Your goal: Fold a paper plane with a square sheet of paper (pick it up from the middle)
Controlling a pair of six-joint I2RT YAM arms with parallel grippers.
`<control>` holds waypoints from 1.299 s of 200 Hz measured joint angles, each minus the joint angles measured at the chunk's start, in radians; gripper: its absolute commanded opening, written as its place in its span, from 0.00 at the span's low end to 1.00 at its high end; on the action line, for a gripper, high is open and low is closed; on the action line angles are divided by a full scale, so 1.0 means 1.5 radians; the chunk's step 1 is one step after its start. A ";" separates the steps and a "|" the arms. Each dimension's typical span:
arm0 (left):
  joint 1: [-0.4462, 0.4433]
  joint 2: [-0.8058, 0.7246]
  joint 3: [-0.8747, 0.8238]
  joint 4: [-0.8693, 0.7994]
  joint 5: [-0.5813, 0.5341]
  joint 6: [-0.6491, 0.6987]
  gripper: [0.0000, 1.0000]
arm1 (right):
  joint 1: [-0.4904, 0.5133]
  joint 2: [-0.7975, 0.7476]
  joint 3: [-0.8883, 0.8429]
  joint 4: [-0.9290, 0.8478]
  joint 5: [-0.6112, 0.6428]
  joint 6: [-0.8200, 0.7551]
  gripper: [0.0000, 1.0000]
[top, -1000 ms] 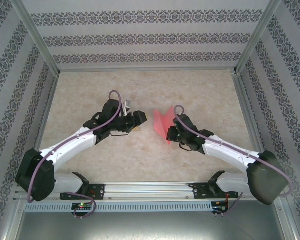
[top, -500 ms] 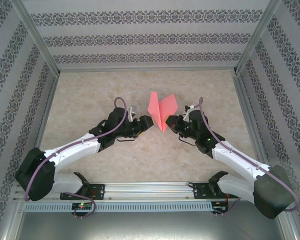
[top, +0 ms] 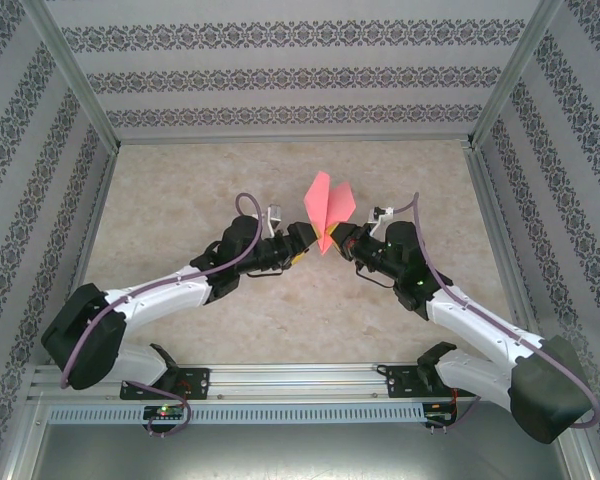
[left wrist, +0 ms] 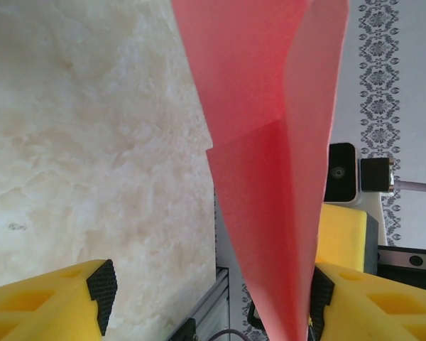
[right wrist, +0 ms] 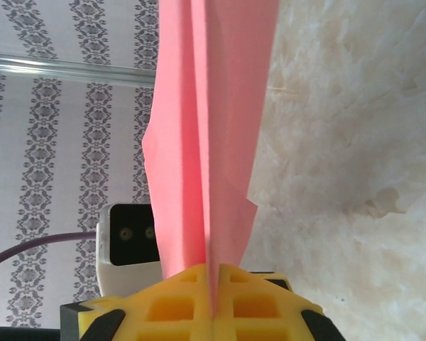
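At the middle of the table [top: 180, 200], your two grippers meet tip to tip, the left gripper [top: 302, 241] on the left and the right gripper [top: 341, 237] just beside it on the right. The plane [top: 327, 203] stands between them, its narrow end in the right gripper's fingers [right wrist: 263, 302], its wide end spreading behind toward the far wall. In your left wrist view it sits between the left gripper's fingers, against the right-hand one [left wrist: 321, 293] and apart from the left-hand one [left wrist: 101, 284].
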 measured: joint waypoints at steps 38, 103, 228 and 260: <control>0.000 0.027 0.009 0.041 0.010 -0.023 0.62 | 0.000 0.000 0.000 0.019 -0.001 0.020 0.00; 0.000 0.035 0.023 0.088 0.017 -0.052 0.45 | 0.001 0.013 -0.004 0.068 -0.006 0.054 0.00; 0.001 0.048 0.032 0.123 0.020 -0.080 0.22 | 0.001 0.029 -0.026 0.126 0.007 0.087 0.00; 0.001 0.047 0.032 0.121 0.021 -0.079 0.21 | 0.002 0.029 -0.029 0.131 0.007 0.088 0.00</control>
